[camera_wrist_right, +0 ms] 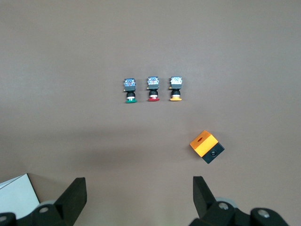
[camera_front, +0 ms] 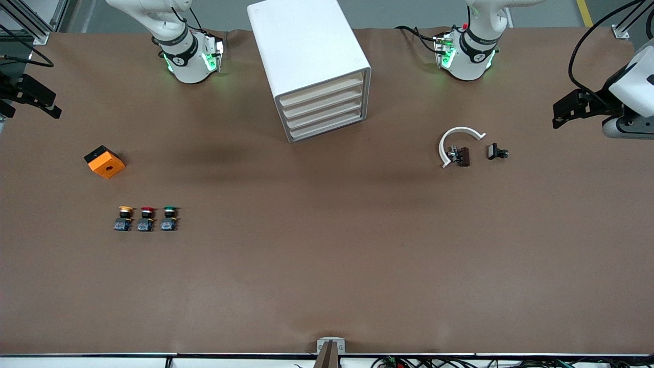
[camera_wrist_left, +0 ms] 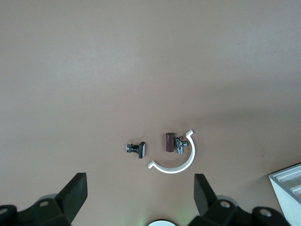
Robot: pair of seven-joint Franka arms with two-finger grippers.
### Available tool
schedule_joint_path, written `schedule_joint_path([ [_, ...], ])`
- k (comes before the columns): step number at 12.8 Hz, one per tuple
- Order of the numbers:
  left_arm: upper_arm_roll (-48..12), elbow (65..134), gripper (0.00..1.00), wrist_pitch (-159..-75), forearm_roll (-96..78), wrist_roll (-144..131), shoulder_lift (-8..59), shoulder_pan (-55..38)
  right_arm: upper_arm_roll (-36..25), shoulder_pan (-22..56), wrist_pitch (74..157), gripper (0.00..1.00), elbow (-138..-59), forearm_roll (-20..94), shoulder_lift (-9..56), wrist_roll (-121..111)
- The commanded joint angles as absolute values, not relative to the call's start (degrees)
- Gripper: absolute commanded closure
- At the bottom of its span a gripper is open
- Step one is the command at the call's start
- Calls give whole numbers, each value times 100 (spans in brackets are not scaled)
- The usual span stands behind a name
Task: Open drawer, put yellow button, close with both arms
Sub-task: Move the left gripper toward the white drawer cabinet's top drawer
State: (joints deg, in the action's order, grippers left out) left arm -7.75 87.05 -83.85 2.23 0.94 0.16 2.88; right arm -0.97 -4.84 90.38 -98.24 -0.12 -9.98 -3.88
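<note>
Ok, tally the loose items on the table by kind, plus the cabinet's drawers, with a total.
Push buttons: 3, the yellow button, a red-capped button and a green-capped button
Orange and black box: 1
White curved clip: 1
Small dark parts: 2, one inside the clip's curve, one beside it
Cabinet drawers: 4, the drawer uppermost
Total: 11

1. Three push buttons stood in a row: one yellow button (camera_front: 124, 218), one red-capped button (camera_front: 146, 218), one green-capped button (camera_front: 169, 218).
2. One orange box (camera_front: 104, 162).
3. One cabinet (camera_front: 309, 66) with four drawers.
4. One white curved clip (camera_front: 456, 143).
5. Two small dark connector parts (camera_front: 497, 152).
</note>
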Motion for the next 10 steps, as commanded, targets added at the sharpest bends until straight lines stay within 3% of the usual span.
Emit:
schedule_joint_path([
  [1,-765,8649,0,-8236,334,114,-35,316,-26,-589,9088,0,-9888,-53,-1072,-466],
  [10,-826,8648,0,-8297,-412,-384,474,194,-18,-589,9114,0,-9888,-53,-1072,-466],
])
